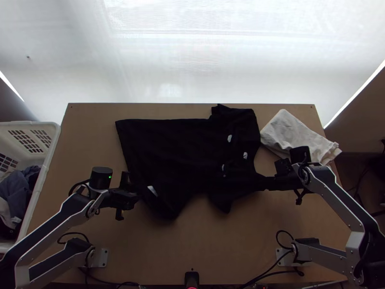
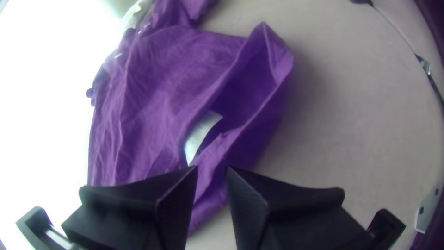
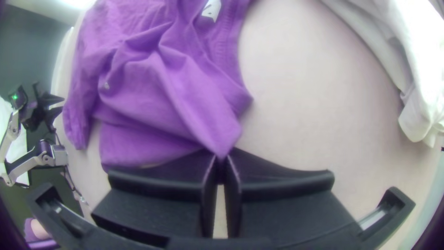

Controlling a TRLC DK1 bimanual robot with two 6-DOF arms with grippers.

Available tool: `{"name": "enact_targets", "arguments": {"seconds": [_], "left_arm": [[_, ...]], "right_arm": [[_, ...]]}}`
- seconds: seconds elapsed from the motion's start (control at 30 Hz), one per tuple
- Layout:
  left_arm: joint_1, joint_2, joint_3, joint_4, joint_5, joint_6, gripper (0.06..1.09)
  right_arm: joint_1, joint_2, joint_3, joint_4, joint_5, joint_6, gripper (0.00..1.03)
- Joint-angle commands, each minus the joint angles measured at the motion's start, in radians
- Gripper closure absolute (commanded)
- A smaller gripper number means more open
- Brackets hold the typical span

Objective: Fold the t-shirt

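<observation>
Right end effector (image 1: 269, 183) pinching t-shirt (image 1: 178, 149) corner | left end effector (image 1: 136, 196) narrowly parted, apparently near hem (image 2: 261, 109)

The top view looks steeply down from high over the near edge of the tabletop (image 1: 221, 250), far enough off to take in both arms. The left wrist view looks past the left pincer (image 1: 129, 195) onto the t-shirt (image 1: 166, 144) from close by. The right wrist view, just behind the right pincer (image 1: 276, 182), looks over the tabletop, the left arm (image 1: 54, 230) distant at its left edge. All three share the t-shirt; the top and right wrist views share the white cloth (image 1: 296, 135), right of each frame.
</observation>
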Motion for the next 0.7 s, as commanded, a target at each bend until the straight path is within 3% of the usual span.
{"name": "enact_targets", "arguments": {"seconds": [0.0, 0.37, 0.43, 0.53, 0.67], "left_arm": [[-0.053, -0.027, -0.039, 0.027, 0.001, -0.033, 0.73], [-0.134, 0.027, -0.054, 0.134, -0.013, -0.106, 0.74], [-0.134, 0.055, -0.058, 0.165, -0.013, -0.112, 1.06], [-0.133, 0.119, -0.053, 0.214, -0.058, -0.148, 1.05], [-0.090, 0.191, 0.042, 0.234, -0.102, -0.402, 1.05]], "right_arm": [[-0.008, 0.001, 0.007, -0.001, 0.000, 0.001, 0.98], [-0.008, -0.012, -0.001, -0.001, 0.000, 0.001, 0.98], [-0.004, -0.015, -0.004, -0.002, 0.000, 0.004, 0.98], [-0.003, -0.022, 0.001, -0.010, -0.001, 0.009, 0.98], [-0.011, -0.059, 0.028, -0.038, -0.009, 0.019, 0.98]]}}
